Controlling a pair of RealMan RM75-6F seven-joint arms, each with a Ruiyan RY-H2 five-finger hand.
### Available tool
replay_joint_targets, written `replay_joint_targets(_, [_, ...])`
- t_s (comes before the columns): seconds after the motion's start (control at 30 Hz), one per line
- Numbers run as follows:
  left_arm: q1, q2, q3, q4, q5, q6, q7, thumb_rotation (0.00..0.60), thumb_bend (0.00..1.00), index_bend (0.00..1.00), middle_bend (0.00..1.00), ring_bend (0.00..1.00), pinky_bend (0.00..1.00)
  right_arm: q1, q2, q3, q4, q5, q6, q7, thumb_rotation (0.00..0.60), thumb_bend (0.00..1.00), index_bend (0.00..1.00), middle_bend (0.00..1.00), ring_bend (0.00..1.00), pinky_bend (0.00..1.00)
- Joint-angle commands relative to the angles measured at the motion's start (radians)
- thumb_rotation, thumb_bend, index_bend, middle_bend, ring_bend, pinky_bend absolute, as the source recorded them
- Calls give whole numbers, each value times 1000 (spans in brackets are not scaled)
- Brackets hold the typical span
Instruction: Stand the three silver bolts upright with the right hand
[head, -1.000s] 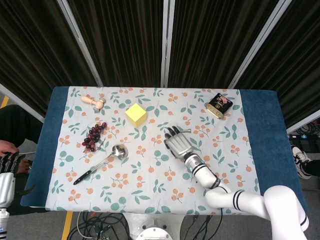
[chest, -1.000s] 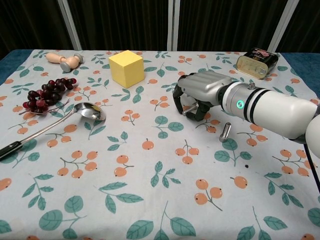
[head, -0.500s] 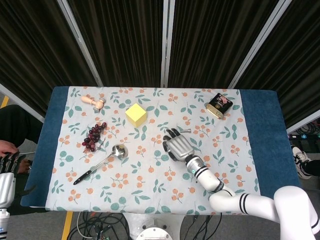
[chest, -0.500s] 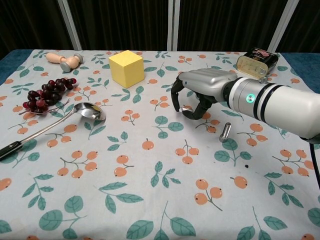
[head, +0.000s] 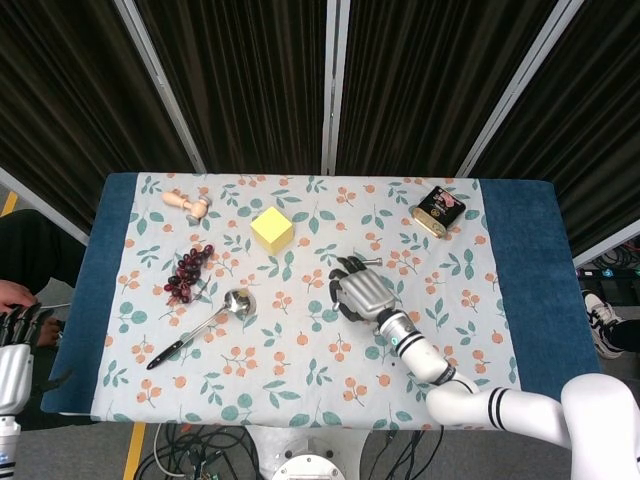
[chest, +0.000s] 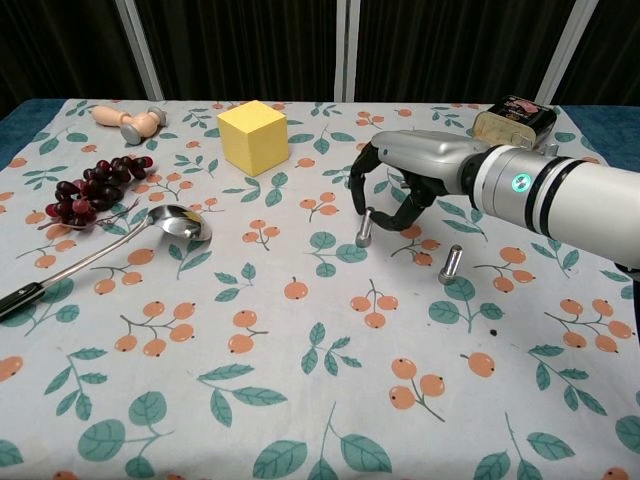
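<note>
Silver right hand (chest: 415, 160), white forearm w/ green LED.

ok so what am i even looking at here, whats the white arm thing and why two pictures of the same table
It is a two-armed robot working at a table, each arm ending in a mechanical hand. Both pictures show the same moment: the head view looks down from high up, and the chest view looks across the table from lower down.

The white arm is the robot's right one. Its right hand is pinching a small silver bolt, with the bolt's lower end on the cloth. A second bolt stands free nearby, and a third lies flat just beyond the hand. The left hand waits at the table's edge, holding nothing as far as can be seen.

Also on the patterned tablecloth: a yellow cube, a bunch of grapes, a ladle, a small wooden piece and a tin.
</note>
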Motion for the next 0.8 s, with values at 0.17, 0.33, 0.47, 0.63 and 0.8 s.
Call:
replay_joint_targets(0.17, [1, 0, -2, -1, -3, 2, 1, 600, 14, 146, 67, 0, 0, 6, -10, -2, 12, -10, 0, 13, 600, 380, 574, 233, 0, 0])
replay_joint_targets(0.33, [2, 0, -2, -1, -3, 3, 0, 600, 14, 146, 67, 0, 0, 10, -12, -4, 17, -16, -5, 19, 600, 380, 555, 227, 0, 0])
replay_joint_targets(0.47, [2, -1, -2, 1, -3, 3, -1, 600, 14, 146, 67, 0, 0, 10, -8, -10, 11, -25, -1, 17, 600, 380, 528, 223, 0, 0])
replay_joint_targets(0.63, [2, -2, -2, 2, -2, 4, -3, 600, 14, 146, 67, 0, 0, 11, -5, -15, 4, -27, -3, 18, 600, 381, 487, 220, 0, 0])
replay_joint_targets(0.8, [2, -2, -3, 4, -4, 2, -5, 600, 15, 146, 67, 0, 0, 10, -2, -16, -7, -36, 2, 22, 600, 381, 459, 217, 0, 0])
